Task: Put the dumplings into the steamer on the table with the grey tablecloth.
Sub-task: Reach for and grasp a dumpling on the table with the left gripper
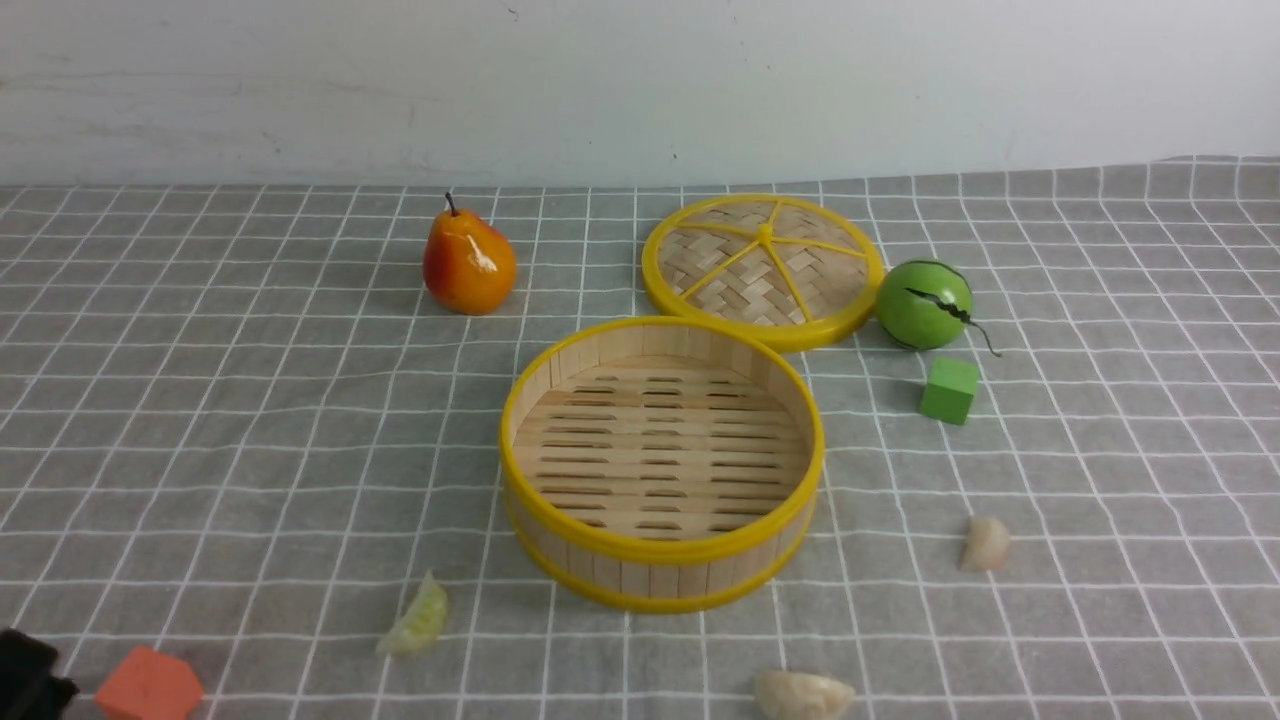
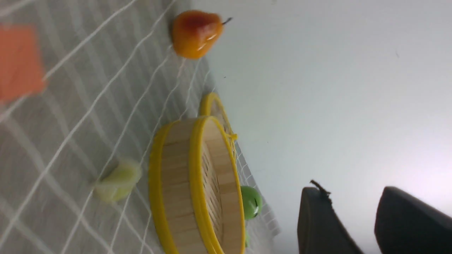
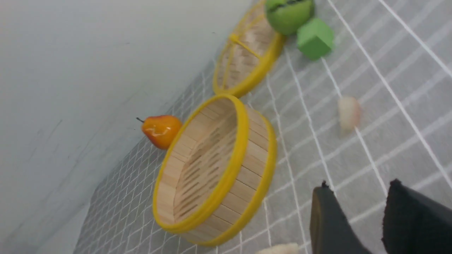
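Note:
The steamer (image 1: 640, 577) stands empty in the middle of the grey tablecloth (image 1: 250, 420). A pale green dumpling (image 1: 415, 620) lies in front of it to the left. One cream dumpling (image 1: 985, 543) lies to its right, another (image 1: 803, 695) at the front edge of the view. My left gripper (image 2: 351, 192) is open with nothing between its fingers; the green dumpling (image 2: 118, 180) and the steamer (image 2: 176, 183) lie apart from it. My right gripper (image 3: 358, 187) is open and empty above the cloth, with a cream dumpling (image 3: 349, 111) beyond it and another (image 3: 279, 249) beside it.
The flat woven lid (image 1: 765, 270) lies behind the steamer. A pear (image 1: 468, 262) stands at the back left, a green ball (image 1: 925, 303) and a green cube (image 1: 949, 389) to the right. An orange block (image 1: 150, 687) sits at the front left, beside a black part of my left arm (image 1: 30, 675).

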`<state>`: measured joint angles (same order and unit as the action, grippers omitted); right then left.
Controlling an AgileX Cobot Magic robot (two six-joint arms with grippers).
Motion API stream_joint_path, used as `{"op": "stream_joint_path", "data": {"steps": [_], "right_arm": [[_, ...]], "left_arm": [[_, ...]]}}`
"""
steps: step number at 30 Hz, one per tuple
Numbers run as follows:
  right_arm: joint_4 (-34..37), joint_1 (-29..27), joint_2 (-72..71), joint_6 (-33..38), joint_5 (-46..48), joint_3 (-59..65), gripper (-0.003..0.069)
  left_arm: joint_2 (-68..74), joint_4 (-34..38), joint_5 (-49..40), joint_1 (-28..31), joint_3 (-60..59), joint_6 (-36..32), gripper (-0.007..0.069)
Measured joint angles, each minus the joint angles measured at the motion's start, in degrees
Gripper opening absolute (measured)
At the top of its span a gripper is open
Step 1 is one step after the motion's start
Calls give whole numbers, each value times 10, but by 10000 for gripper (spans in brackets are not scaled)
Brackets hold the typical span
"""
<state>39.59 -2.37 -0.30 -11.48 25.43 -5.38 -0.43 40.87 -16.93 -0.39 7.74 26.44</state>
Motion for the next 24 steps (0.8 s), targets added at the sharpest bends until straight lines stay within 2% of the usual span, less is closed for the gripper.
{"op": "stream_joint_path", "data": {"steps": [2,4,6,7,8,10,13,17,22,24], "right_arm": [[-11,0,29,54,9,-52,205],[-32,0,85,103,28,-115,133],[-53,0,155,144,57,-170,57],[-55,0,155,148,61,-176,49],[-75,0,215,181,96,-226,1],[-103,0,295,230,166,-292,-19],[-136,17,375,261,237,-347,-19],[-186,102,469,271,303,-385,-19],[-261,227,554,253,343,-390,-18],[-282,262,572,239,347,-390,-15]], "left_arm": [[27,-33,-38,0,59,-75,220],[87,-77,-96,0,127,-124,174],[164,-117,-154,0,183,-145,109],[164,-121,-161,0,190,-146,101],[228,-157,-220,0,241,-160,43],[310,-199,-304,0,306,-187,-14],[393,-242,-381,-18,365,-220,-14],[494,-293,-444,-92,420,-228,-14],[632,-362,-453,-199,466,-205,-10],[689,-387,-450,-229,478,-189,30]]}}
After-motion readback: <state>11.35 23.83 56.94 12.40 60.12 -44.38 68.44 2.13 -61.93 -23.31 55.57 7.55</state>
